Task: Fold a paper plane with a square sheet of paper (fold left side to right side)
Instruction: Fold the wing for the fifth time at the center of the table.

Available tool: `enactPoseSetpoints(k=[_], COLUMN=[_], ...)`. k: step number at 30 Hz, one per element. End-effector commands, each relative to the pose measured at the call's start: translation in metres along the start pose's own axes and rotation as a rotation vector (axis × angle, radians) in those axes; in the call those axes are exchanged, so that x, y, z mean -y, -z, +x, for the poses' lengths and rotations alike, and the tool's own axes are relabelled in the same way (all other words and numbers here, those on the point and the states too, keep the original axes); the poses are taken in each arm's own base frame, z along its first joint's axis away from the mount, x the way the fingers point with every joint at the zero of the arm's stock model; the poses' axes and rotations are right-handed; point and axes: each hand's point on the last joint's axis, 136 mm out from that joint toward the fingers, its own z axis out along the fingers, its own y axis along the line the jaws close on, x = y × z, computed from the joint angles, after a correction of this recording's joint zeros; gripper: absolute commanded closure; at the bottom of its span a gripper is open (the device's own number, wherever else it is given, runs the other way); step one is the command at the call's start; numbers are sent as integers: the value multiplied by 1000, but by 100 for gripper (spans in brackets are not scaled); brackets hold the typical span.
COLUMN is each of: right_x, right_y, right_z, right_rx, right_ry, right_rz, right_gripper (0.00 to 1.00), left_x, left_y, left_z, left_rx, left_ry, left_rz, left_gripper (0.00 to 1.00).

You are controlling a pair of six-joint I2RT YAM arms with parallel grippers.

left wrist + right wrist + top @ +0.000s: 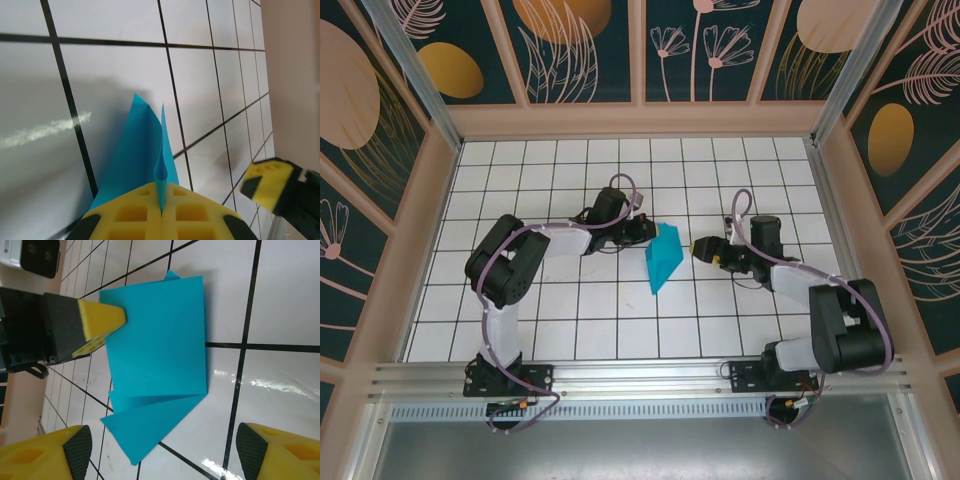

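Left claw point(161, 212) clenched on the folded cyan sheet of paper point(664, 258); right claw point(698, 247) spread, empty.
Sheet mid-counter point(570, 300), between the claws, long axis near-to-far. Left claw pinches its far left edge; right claw just beside its right edge, apart.

2 arms point(510, 265): black joints, white links | cables point(481, 300): purple | fingers point(145, 215): yellow, black tips
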Motion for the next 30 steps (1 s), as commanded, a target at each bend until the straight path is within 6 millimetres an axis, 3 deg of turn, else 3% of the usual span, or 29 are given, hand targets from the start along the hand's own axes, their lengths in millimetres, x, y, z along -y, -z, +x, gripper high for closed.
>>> enactPoseSetpoints(k=[1,5,10,15,22,30], right_x=[-15,-12,-12,-23,-18,-28], right_y=[-2,-13,-25,-37,-48,-46], right_z=[-15,-18,-17,-11,-2,2], right_rx=[23,-20,-62,-110,-146,-172], right_ry=[42,54,60,82,50,59], right_rz=[-142,-202,-268,-340,-370,-406], right_gripper=[23,27,28,30,32,51], left_x=[33,48,45,46,46,34], left_y=[19,31,37,38,36,29], left_z=[-5,-3,12,15,16,19], left_rx=[27,31,12,4,-2,-7], left_ry=[-44,-47,-15,-5,5,26], left_rz=[114,179,214,235,249,220], left_gripper=[99,100,100,100,100,100])
